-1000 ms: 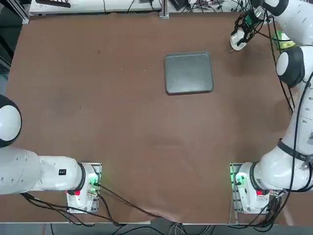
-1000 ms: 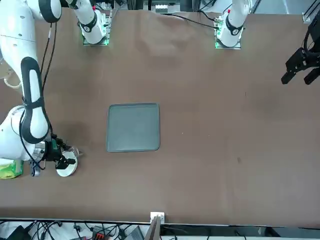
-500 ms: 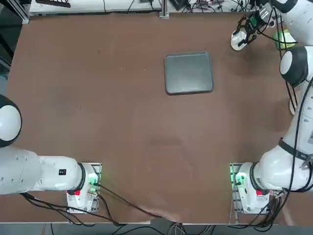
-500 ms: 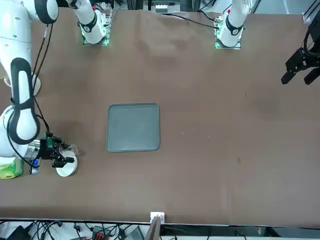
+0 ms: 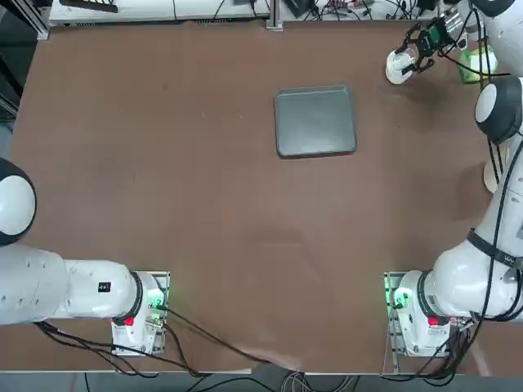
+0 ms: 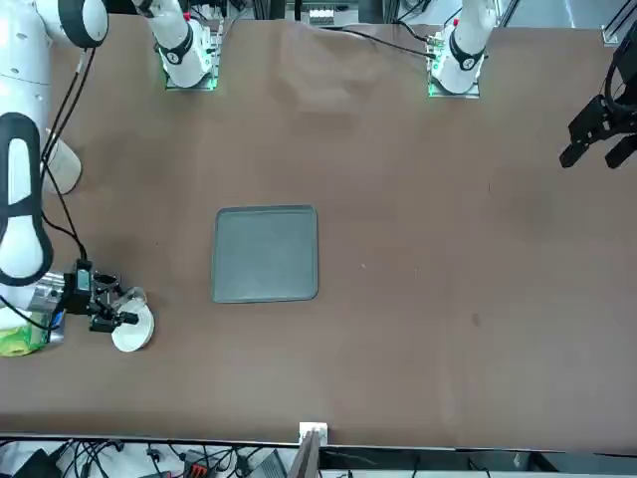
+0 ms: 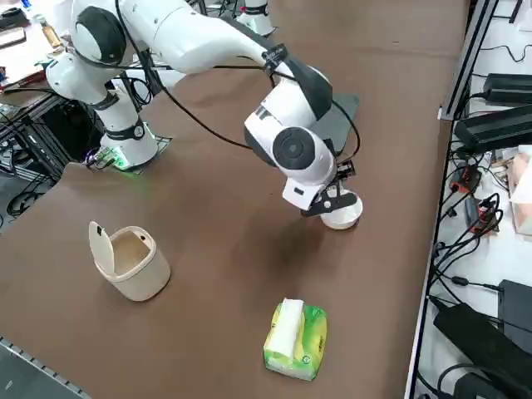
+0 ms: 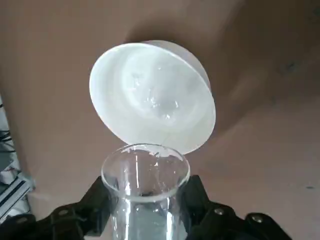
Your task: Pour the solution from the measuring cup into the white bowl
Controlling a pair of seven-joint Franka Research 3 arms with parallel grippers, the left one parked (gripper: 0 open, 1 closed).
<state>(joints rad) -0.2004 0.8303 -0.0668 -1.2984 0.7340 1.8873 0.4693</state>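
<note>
Measuring cup of transparent, colourless glass: in the right wrist view, is gripped by the black two-finger right tool, mouth near the round white bowl. In the top view, stays out of the rectangular grey tray. In the right side view, shares the brown tabletop with an off-white lidded cylinder and a green-and-yellow tissue pack.

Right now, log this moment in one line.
right gripper: shut on clear glass measuring cup | cup: by round white bowl's rim | pouring: unconfirmed
</note>
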